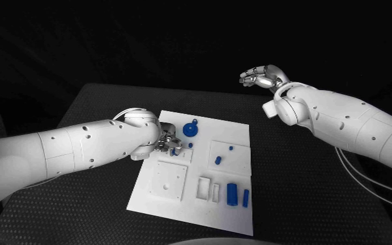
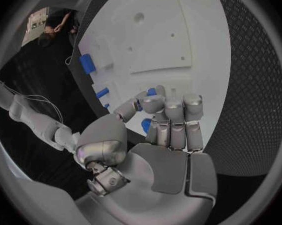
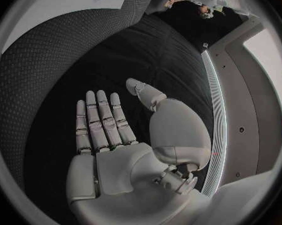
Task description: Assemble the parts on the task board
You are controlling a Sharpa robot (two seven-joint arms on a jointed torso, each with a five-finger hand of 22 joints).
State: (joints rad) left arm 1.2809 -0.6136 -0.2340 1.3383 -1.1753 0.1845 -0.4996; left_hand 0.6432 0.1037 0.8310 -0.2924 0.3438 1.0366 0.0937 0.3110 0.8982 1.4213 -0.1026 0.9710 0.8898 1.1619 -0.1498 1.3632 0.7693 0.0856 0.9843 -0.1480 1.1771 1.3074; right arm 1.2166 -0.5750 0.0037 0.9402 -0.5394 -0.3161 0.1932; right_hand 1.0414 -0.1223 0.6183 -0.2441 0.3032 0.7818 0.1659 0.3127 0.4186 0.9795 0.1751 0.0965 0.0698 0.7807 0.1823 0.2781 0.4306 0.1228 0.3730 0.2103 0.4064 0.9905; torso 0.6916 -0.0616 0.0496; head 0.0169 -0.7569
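Blue part (image 2: 146,125): likely light, stiff, slippery; best pinched across its sides.
Left hand (image 1: 167,142): pinches it over the task board (image 1: 233,131).
Right hand (image 3: 125,135): fingers spread, empty.

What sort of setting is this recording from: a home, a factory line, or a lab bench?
Most likely a robotics lab test bench. A white task board with cut-outs and small blue parts lies on a black table against a dark backdrop, and the left hand works at the board while the right hand hangs open.
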